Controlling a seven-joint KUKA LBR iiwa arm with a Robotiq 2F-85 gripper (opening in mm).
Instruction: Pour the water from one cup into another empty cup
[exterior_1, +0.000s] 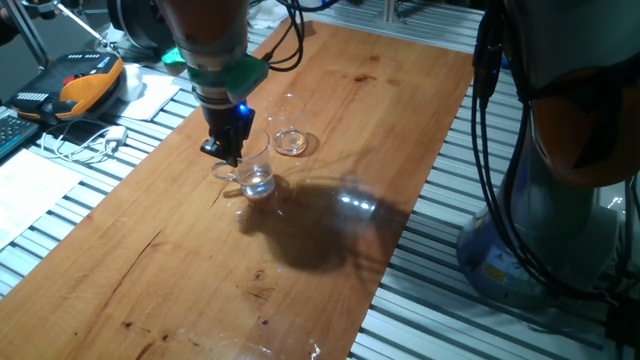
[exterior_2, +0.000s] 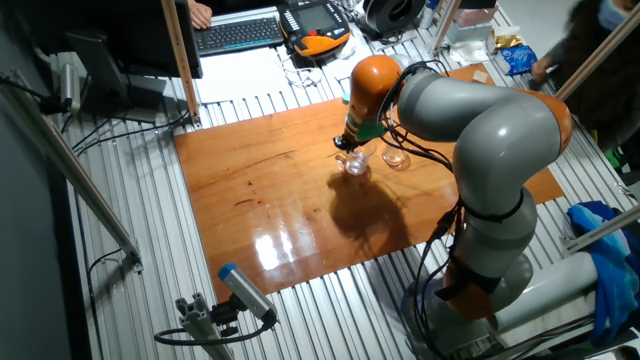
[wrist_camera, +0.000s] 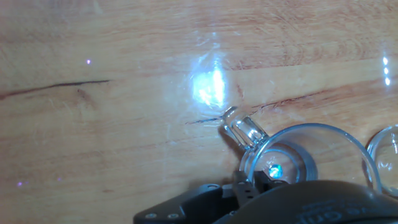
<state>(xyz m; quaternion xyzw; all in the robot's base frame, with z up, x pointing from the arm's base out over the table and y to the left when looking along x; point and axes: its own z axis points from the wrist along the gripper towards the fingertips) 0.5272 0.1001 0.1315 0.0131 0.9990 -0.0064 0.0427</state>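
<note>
A wooden tabletop (exterior_1: 330, 120) is lying across a slatted metal bench, with cables, a keyboard (exterior_2: 238, 33) and an orange handset (exterior_1: 88, 82) crowding the far edge. The grey and orange arm (exterior_2: 480, 130) is reaching down over the board, and the gripper (exterior_1: 228, 155) is sitting right at the handle side of the mug (exterior_1: 250, 172), which is standing upright near the middle of the board. Whether the fingers are pinching the rim or handle is hard to make out: from the fixed cameras the black tips are overlapping the glass, and in the hand view only a dark slab of the gripper (wrist_camera: 249, 186) is showing along the bottom edge, but it is set almost closed. The mug (wrist_camera: 301, 155) is being cut off there, its looped handle (wrist_camera: 239, 127) pointing up and left. The water (exterior_1: 258, 186) is showing only as a faint glint low in the mug. The small glass (exterior_1: 291, 141) is standing just beside the mug, apart from it; in the hand view only a sliver of its rim (wrist_camera: 379, 155) is entering at the right edge. A bright glare on the wood is washing out detail near the handle.
</note>
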